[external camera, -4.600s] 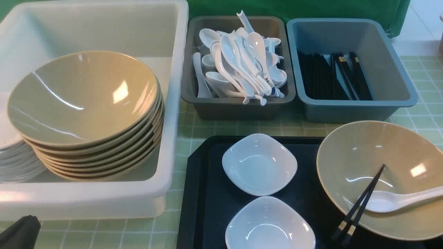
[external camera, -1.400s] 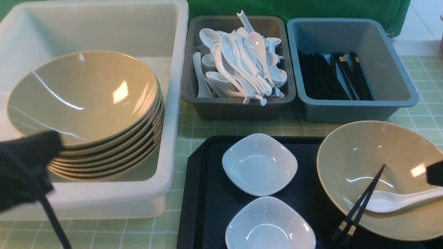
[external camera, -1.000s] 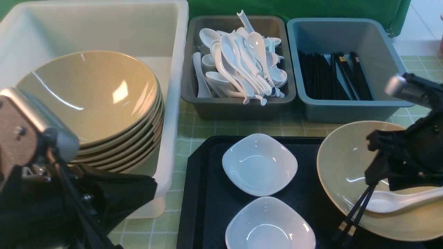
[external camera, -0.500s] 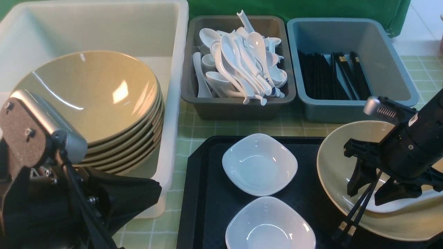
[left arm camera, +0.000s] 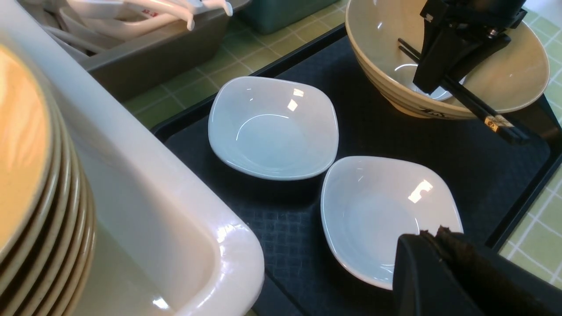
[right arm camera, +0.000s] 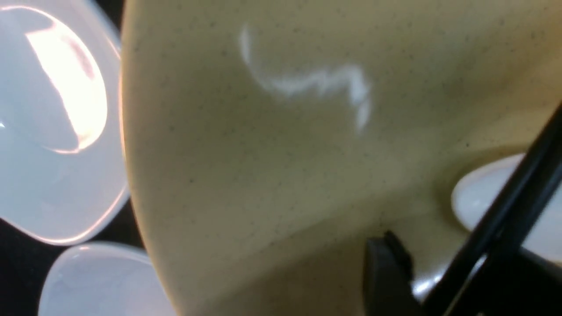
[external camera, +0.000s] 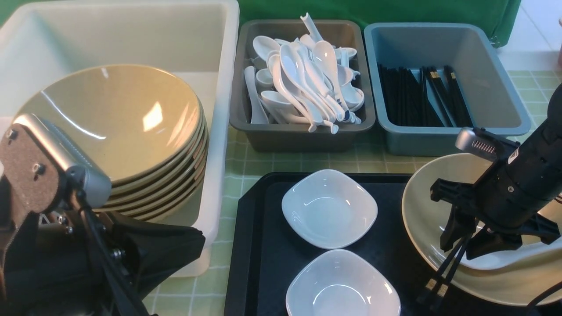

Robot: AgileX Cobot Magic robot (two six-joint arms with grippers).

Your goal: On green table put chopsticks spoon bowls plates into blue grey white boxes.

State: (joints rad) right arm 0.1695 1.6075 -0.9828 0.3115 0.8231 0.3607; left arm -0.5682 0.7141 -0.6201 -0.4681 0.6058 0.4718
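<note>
Your tan bowl (external camera: 432, 206) sits at the right end of the black tray (external camera: 263, 245). The right gripper (external camera: 461, 245) is down inside it, jaws spread astride the chopsticks (external camera: 443, 276), with no pinch showing. Their long axis runs from 1 o'clock in the bowl to 7 o'clock, butt ends out over the rim. The blue box (external camera: 505, 128) lies at about 12 o'clock from that gripper. The left gripper (left arm camera: 432, 237), pressed together on nothing, hangs well apart at 9 o'clock.
</note>
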